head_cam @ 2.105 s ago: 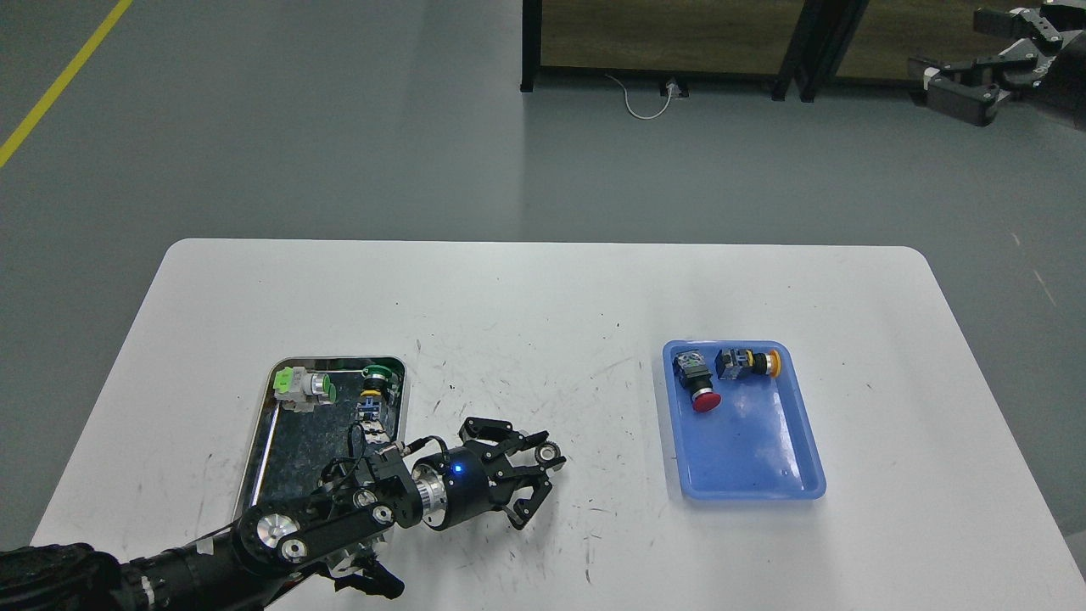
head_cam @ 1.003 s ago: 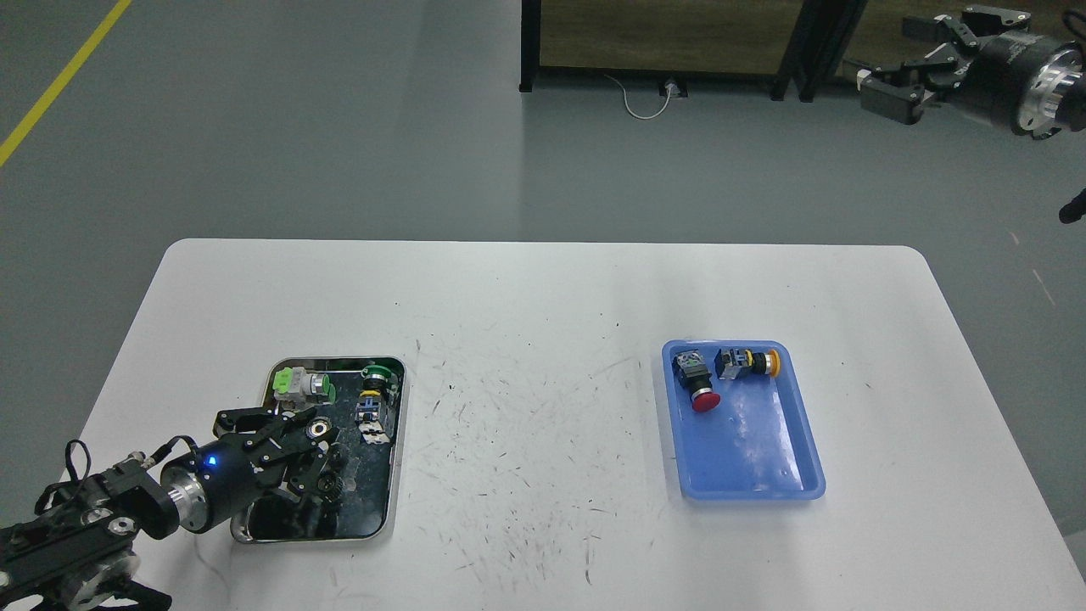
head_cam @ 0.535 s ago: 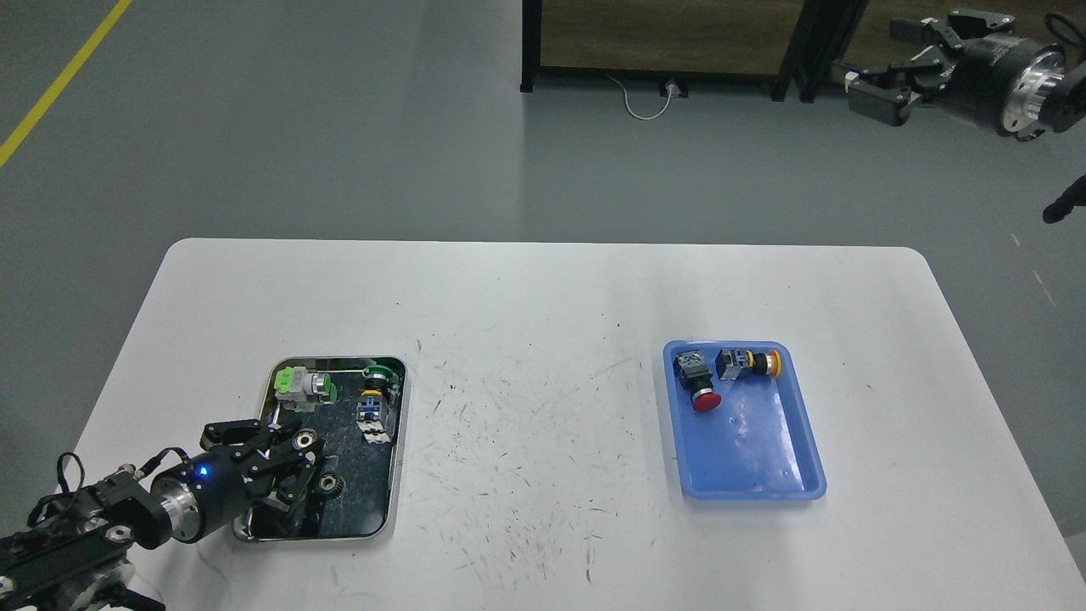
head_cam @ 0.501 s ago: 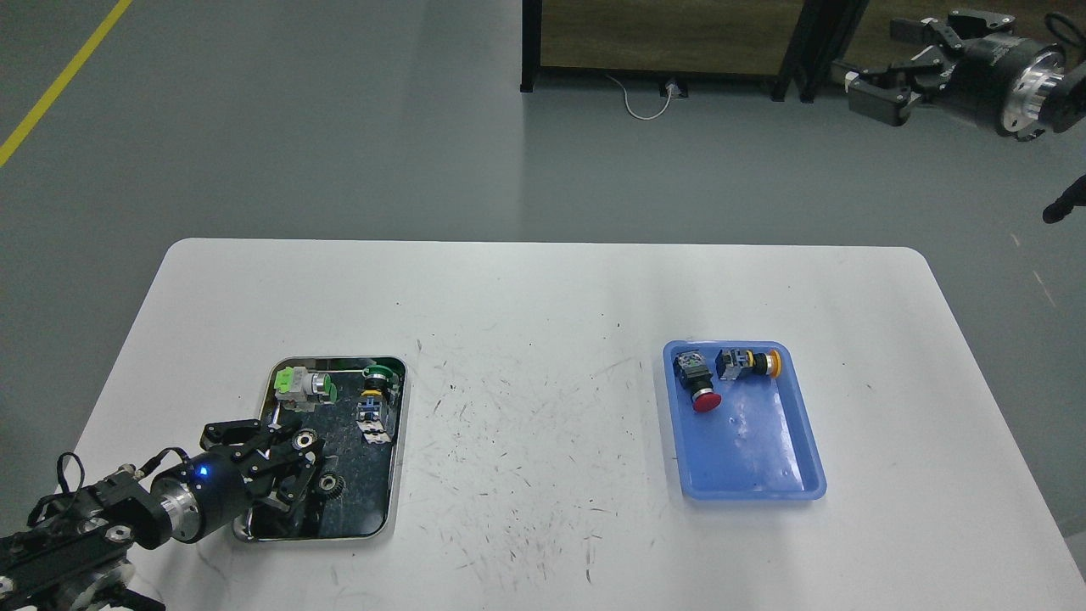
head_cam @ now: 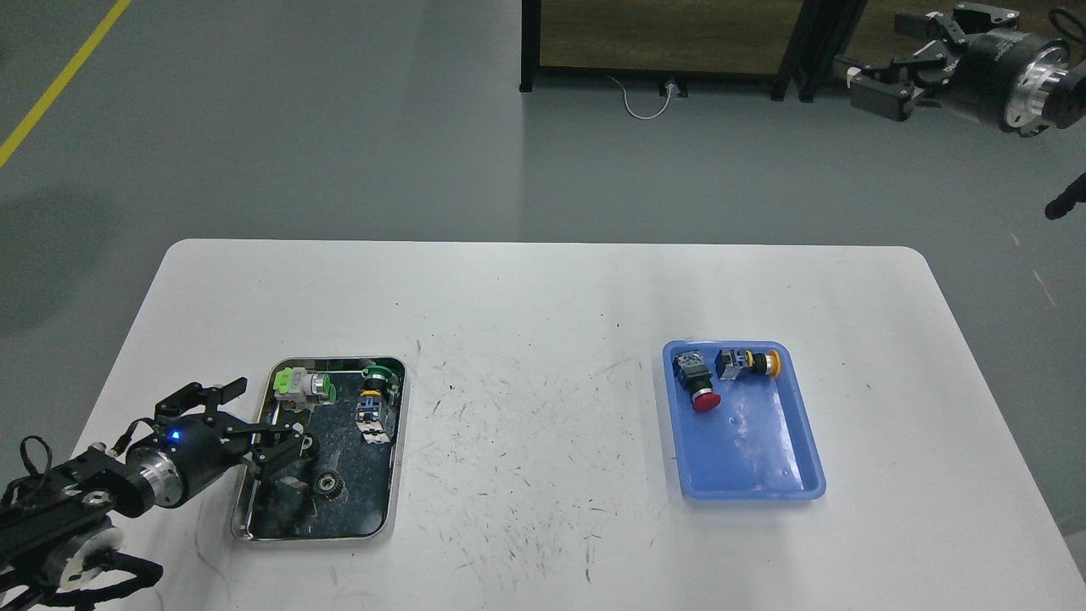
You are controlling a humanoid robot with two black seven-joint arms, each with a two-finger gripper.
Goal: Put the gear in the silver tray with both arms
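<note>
- Now: gear (head_cam: 327,483) lies on dark base of silver tray (head_cam: 246,519), free of left gripper (head_cam: 248,421), whose claw is spread and empty over tray's left rim.
- Risk — lower finger near rim; a low pull-back could catch it and drag tray, scattering the green switches (head_cam: 305,386).
- Right gripper (head_cam: 882,72) high, far off table, fingers look parted — no clash likely.
- Blue tray (head_cam: 802,490) w/ red button (head_cam: 697,386) well apart; unaffected.

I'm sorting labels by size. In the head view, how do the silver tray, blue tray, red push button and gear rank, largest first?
1. silver tray and blue tray: look about alike, so I leave them unranked.
2. red push button.
3. gear, smallest.
</note>
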